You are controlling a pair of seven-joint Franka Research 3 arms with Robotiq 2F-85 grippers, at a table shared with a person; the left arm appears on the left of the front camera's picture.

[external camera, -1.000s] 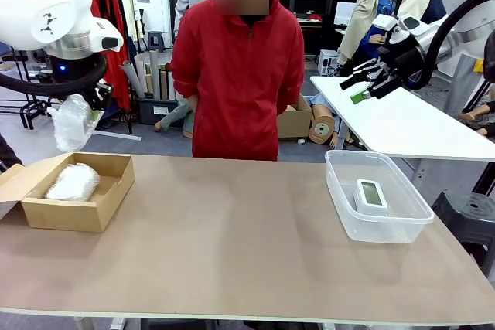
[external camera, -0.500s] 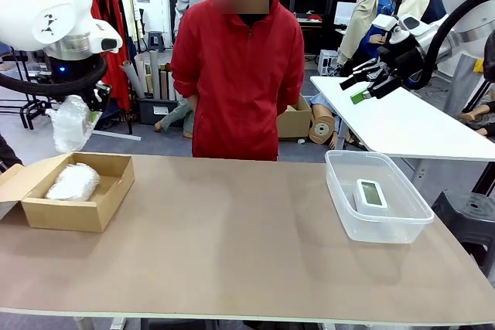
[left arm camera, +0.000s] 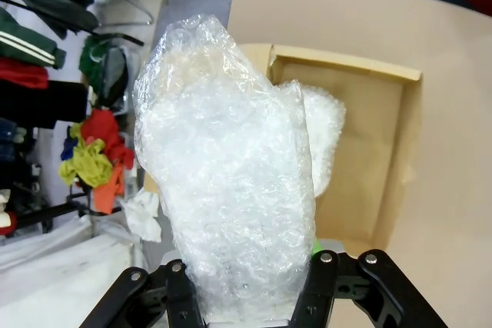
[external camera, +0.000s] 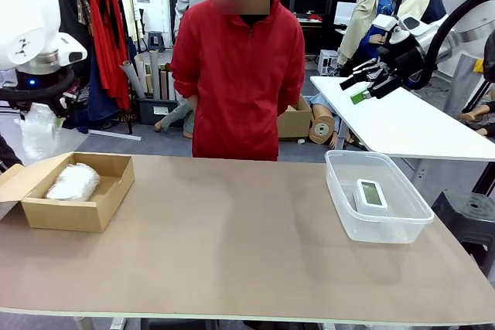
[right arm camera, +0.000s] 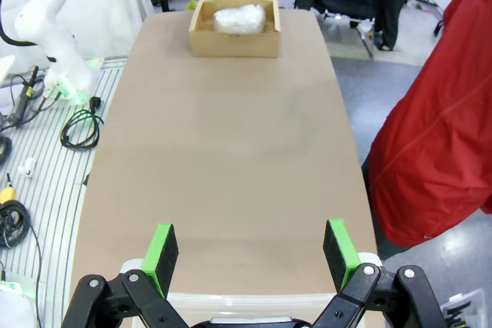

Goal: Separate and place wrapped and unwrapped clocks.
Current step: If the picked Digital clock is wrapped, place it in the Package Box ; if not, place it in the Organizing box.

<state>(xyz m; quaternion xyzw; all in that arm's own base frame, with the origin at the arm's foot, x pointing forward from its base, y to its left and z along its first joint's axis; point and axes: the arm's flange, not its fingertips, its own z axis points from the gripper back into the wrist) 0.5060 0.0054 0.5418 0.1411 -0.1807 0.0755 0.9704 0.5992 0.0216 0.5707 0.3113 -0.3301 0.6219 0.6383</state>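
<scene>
Left gripper [left arm camera: 250,297]: its jaws pinch a wrapped clock [left arm camera: 227,182] at the bottom middle of the left wrist view. The black fingers [left arm camera: 183,297] press on both sides of the wrap.
Held bundle: white and crinkly. It stands up from the jaws to the top of the frame. In the front view it hangs at the far left edge [external camera: 37,130], up in the air, left of the box [external camera: 73,191] and above it.
Box: brown, open on top, on the table [external camera: 232,245] at the left of the front view. In the left wrist view it lies behind the held bundle, at the right middle [left arm camera: 369,159].
Second bundle [external camera: 73,182]: another wrapped clock lies inside the box. From the right wrist view it shows at the top middle [right arm camera: 240,18].
Right gripper [external camera: 365,83]: its jaws are spread wide and hold nothing. It is high in the upper right of the front view. Its green pads [right arm camera: 161,249] stand well apart at the bottom of the right wrist view.
Bare clock [external camera: 370,194]: small, white, grey screen. It lies in the clear tub [external camera: 344,199] at the right of the front view.
Person [external camera: 238,67]: in red, stands at the top middle, behind the table.
</scene>
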